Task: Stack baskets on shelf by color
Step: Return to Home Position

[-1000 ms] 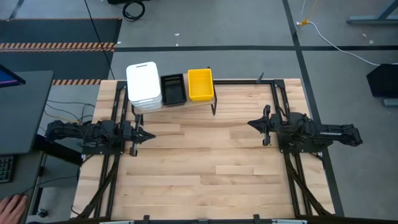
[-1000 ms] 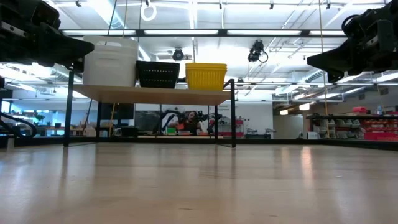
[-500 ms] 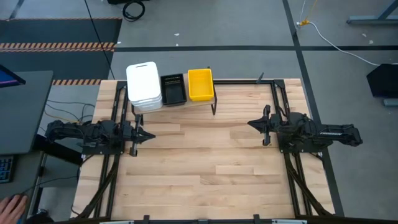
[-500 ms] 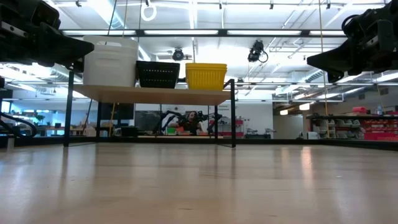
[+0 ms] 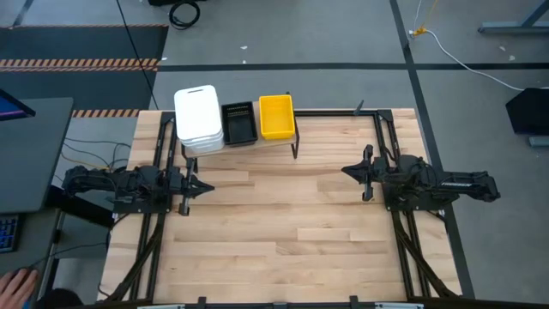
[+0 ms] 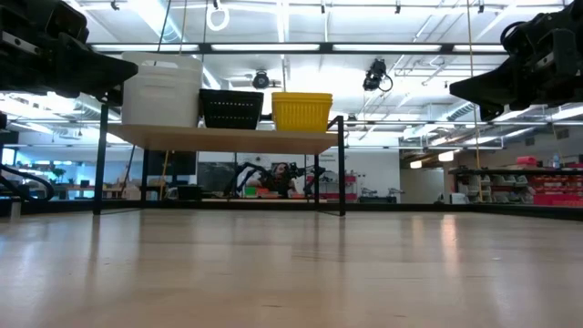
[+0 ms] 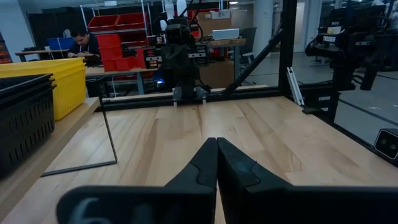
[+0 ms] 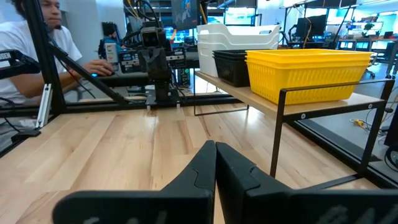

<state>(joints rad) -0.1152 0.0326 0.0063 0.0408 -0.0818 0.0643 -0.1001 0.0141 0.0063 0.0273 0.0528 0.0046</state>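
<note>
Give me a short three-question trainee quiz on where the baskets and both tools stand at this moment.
1. Multiple choice: which stack of rounded plastic baskets stands in the middle of the light wooden shelf on black legs? A white, B perforated black, C yellow.
2. True or false: the left tool is shut on a basket.
3. Fill in: the stack rising highest in the low view is ____.
Key: 1 B, the perforated black stack, between the white stack and the yellow stack. 2 False: it is shut and empty over the slatted wooden table, as is the right tool. 3 white.
</note>
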